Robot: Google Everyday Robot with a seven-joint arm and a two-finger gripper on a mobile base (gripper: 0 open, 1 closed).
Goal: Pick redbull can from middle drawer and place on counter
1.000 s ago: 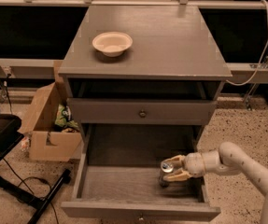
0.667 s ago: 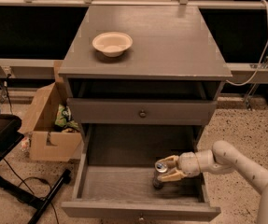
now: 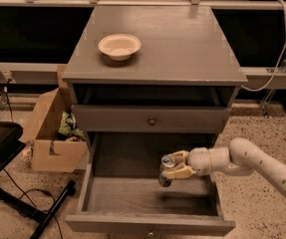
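The redbull can (image 3: 166, 170) sits between my two fingers, which are closed against its sides with only the can's width between them. It is inside the open middle drawer (image 3: 132, 195), toward the drawer's 3 o'clock side and above the plank floor, with a dark shadow on the planks at 6 o'clock from it. The can's long axis runs nearly upright, leaning a little: the shiny silver top points to about 1 o'clock and the darker base to about 7 o'clock. Any print on its side is too small for me to read.

My gripper (image 3: 171, 165) faces 9 o'clock, its pale yellowish fingers (image 3: 178, 173) stacked one above the other across the can. Behind it, my white wrist lies almost level, and my arm (image 3: 262, 166) bends at a rounded joint and slopes away toward 4 o'clock, leaving the view at the lower right edge.

At 12 o'clock from the can is the shut upper drawer (image 3: 152, 117) with its small knob. Above that is the counter (image 3: 182, 44), where a cream bowl (image 3: 119, 46) stands toward the 10 o'clock corner, well apart from the can.

At 9 o'clock from the cabinet, an open cardboard box (image 3: 53, 151) stands on the speckled floor (image 3: 262, 133) with a green packet (image 3: 67, 125) in it. A black stand (image 3: 3, 143) is farther out at 9 o'clock. A white cable (image 3: 282, 39) hangs at 2 o'clock.
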